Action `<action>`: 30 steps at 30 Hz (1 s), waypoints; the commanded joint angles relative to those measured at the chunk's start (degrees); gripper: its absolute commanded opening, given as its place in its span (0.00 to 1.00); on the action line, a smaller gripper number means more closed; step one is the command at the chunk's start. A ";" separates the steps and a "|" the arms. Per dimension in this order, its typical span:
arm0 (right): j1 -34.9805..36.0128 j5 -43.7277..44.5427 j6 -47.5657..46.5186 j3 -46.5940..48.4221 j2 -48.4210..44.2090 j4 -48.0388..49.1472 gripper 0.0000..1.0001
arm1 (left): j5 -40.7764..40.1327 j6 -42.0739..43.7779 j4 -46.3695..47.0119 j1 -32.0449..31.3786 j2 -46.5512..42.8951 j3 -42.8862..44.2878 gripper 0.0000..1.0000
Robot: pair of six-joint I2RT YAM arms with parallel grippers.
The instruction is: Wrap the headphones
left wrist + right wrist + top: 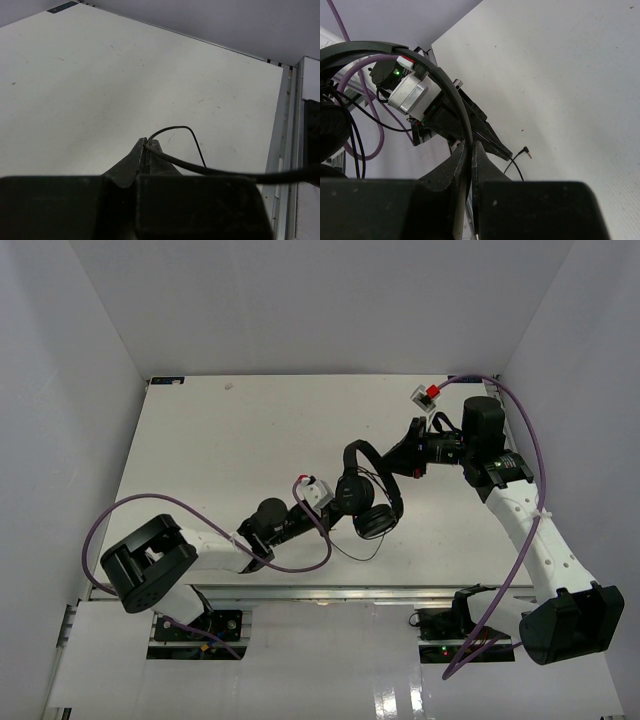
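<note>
The black headphones [372,502] are held above the middle of the table. My right gripper [407,466] is shut on their thin headband [427,60], which runs down between its fingertips [470,150]. One earcup [329,131] shows at the left edge of the right wrist view. My left gripper [328,508] sits just left of the earcups, shut on the thin black cable [210,170] at its tips [145,145]. Past the tips the cable makes a small loop [176,128]. The cable's plug [526,150] hangs in the air close to the left gripper [506,151].
The white table [230,450] has grey walls on three sides. A slack cable loop [352,552] hangs toward the table's near edge. Thick purple robot cables [110,525] trail beside both arms. A metal rail [280,150] borders the table.
</note>
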 commanded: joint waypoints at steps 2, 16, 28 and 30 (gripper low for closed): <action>-0.37 -3.27 4.98 3.45 -1.40 3.90 0.08 | 0.73 -2.09 -2.02 -0.31 -0.78 1.39 0.00; -3.03 1.02 18.17 7.22 1.21 7.44 0.08 | -0.87 -5.14 -6.67 -1.81 1.76 0.52 0.00; -3.41 18.78 21.69 5.65 1.65 10.01 0.08 | -4.56 -5.60 -9.59 -5.43 1.95 6.35 0.13; -3.41 19.44 22.00 4.80 1.97 10.72 0.08 | -4.75 -6.25 -7.21 -6.09 2.46 6.56 0.20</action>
